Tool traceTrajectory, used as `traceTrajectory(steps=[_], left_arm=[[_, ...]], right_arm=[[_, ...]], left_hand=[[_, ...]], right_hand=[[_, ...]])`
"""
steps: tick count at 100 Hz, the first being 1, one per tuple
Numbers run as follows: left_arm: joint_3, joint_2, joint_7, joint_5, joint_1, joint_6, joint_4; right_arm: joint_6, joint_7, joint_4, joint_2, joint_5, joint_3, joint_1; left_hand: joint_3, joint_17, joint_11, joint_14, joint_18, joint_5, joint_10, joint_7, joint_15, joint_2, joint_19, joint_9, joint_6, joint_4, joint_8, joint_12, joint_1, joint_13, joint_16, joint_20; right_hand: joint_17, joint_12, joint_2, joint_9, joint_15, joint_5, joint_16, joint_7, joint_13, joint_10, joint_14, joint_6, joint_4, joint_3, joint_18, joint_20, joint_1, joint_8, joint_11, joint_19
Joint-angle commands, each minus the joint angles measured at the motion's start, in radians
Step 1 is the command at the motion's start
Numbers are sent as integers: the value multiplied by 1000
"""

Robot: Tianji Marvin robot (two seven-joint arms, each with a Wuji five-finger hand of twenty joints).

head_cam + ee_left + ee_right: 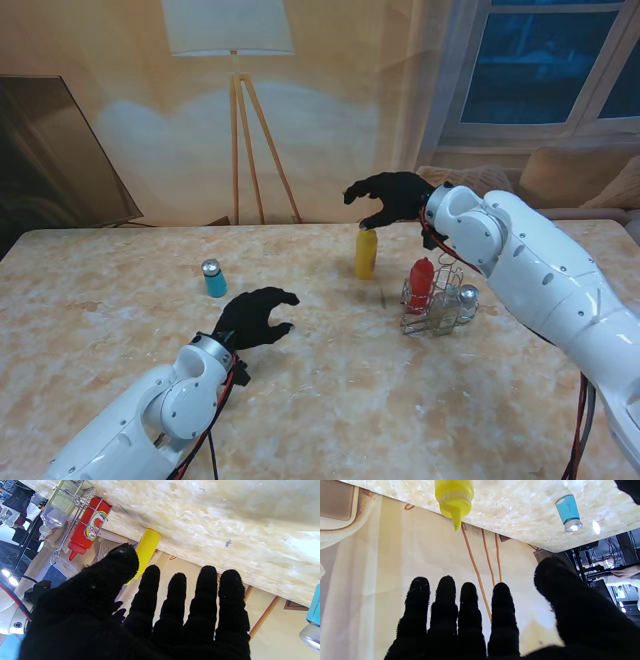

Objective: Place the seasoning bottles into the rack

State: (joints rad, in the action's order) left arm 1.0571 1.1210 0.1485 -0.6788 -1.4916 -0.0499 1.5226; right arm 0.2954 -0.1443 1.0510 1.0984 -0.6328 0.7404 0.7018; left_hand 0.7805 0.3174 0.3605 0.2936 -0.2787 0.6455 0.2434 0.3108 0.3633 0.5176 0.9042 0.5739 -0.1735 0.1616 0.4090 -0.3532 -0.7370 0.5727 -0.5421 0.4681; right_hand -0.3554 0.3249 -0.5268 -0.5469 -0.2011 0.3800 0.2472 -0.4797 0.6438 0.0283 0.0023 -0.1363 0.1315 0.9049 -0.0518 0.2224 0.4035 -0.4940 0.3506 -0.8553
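In the stand view, the right hand [388,197] is a little above the middle of the frame. It hangs over the yellow bottle [366,254] with its fingers spread and curled, and it holds nothing. It is not touching the bottle. In the right wrist view the four fingers [446,600] lie side by side, the thumb stands apart, and the yellow bottle [454,497] with its pointed tip is out past the fingertips.

The yellow bottle stands upright on the marble surface [120,330], near the middle of the frame. Just to the right of it, a bit lower in the frame, is the wire rack [433,305]. A red bottle [420,286] stands in the rack, and a clear shaker [466,302] with a silver top is at the rack's right side. In the left wrist view the red bottle [86,527] and the clear shaker [56,507] both sit inside the wire rack [75,517].

A small blue bottle [214,279] with a silver cap stands alone on the surface, left of the middle of the frame, well apart from the rack.

The left hand [255,316] is in the lower middle-left of the frame, near the blue bottle. Its fingers are spread and it holds nothing.

A floor lamp [240,90] with wooden legs stands behind the surface at the top of the frame.
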Motion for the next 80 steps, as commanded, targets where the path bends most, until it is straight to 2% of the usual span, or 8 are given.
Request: traceTrajectory(steps=[1,35,55,80], left_arm=[[2,2,-11,-1,-3,4,-1],[3,2,-7,-2,-2,2,-6],[2,2,-5,-3,0,1,-8],[2,3,-4,-1,1,0,-11]], right_arm=[[0,-4,-40,26,5,-23,-22],[23,86,-285,106,71,-221,-150],[37,96,-349,130,84,-284,-183],[40,88,-390,150,89,-343,-214]], left_hand=[[29,-11,-5,6,4,19,-13,-9,-13,20,-10,15,7,-24,15,-11,-16,-16,-3,21],[38,-10,-3,3,7,18,-16,-4,-12,27,-12,15,8,-20,15,-11,-9,-16,-3,18],[41,-10,-2,5,7,18,-15,-3,-12,29,-11,14,9,-20,15,-11,-10,-16,-3,17],[45,-9,-2,4,9,19,-14,0,-11,32,-11,14,10,-19,15,-11,-8,-15,-3,16]], right_hand=[[23,-14,-39,42,13,-47,-22,21,-36,28,22,15,-6,30,-8,-23,-33,14,-15,11],[53,-16,-50,80,1,-80,-24,24,-61,48,38,25,-2,48,-27,-33,-56,21,4,18],[53,-16,-53,75,-11,-75,-18,21,-49,50,48,25,-3,48,-43,-33,-57,23,12,11],[54,-14,-57,65,-18,-61,-10,14,-36,56,58,16,-3,44,-56,-31,-61,22,16,1]])
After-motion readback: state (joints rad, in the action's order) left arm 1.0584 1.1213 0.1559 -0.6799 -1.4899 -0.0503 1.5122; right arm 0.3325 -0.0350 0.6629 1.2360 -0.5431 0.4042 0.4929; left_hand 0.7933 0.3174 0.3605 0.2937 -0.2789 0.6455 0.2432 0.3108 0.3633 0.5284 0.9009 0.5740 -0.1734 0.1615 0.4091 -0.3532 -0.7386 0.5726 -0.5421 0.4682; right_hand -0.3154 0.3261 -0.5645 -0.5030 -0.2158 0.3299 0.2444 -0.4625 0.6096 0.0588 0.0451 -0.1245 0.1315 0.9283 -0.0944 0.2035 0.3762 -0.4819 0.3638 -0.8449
